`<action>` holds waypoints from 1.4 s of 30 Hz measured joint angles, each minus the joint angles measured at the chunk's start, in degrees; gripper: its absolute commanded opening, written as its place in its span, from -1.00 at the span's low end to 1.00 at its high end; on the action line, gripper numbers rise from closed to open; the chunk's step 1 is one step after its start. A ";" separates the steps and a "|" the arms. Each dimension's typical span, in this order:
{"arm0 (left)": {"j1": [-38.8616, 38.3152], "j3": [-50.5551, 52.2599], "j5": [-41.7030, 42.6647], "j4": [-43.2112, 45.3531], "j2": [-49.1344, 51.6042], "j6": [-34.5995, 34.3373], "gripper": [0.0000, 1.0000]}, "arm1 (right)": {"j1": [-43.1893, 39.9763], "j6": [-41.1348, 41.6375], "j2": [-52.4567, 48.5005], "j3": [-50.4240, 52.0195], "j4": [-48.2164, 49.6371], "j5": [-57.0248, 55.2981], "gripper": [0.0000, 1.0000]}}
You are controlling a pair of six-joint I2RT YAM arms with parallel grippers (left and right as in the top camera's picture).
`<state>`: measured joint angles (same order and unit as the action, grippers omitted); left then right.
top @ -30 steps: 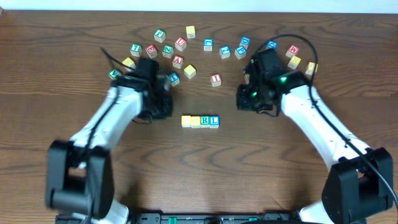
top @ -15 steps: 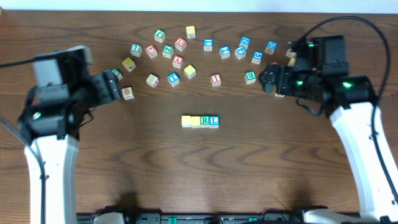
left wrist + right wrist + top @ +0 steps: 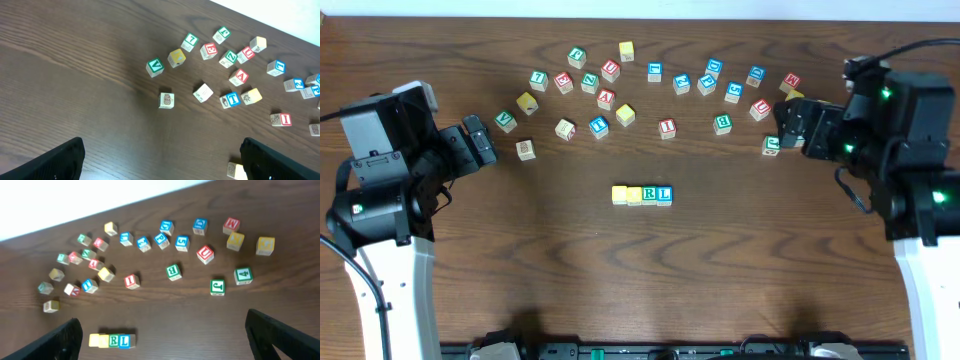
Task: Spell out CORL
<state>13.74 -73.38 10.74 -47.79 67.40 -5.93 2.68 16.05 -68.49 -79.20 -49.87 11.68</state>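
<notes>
The row of four cubes sits in the middle of the table, touching side by side: two yellow tops I cannot read from above, then the green R and the blue L. From my right wrist the row looks straight too, so I judge the spelling done and the step in hand is simply getting clear. My left fingers are spread as wide as they go with nothing between them, and so are my right fingers, also empty. To do this well I should keep both pairs lifted and draw away outward, never back across the centre, since one brush would break the line. I also need to mind the scattered cubes: the green V cube lies just beside my left fingers, and a green cube sits close under my right ones in the overhead view. Compared with a second ago, both arms have moved a long way. Then they were leaning in, my left just up and left of the row and my right up and right of it. Now each is pulled back to its own side, well apart from the word, and the row has not shifted.
</notes>
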 measured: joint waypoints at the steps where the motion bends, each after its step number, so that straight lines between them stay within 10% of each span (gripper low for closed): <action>1: 0.00 0.00 -0.02 -0.02 0.11 0.00 0.96 | 0.00 0.00 0.39 0.00 0.00 0.00 0.99; 24: 0.00 0.00 -0.04 -0.02 0.44 0.00 0.96 | -0.04 -7.10 1.68 1.40 4.48 -3.15 0.99; 42: 0.04 0.00 -0.20 -0.02 0.44 0.00 0.96 | -0.15 -15.74 45.90 59.34 51.39 -4.28 0.98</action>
<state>13.78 -73.38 10.55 -47.81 67.83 -5.93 2.52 0.32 -22.59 -19.86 1.52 7.40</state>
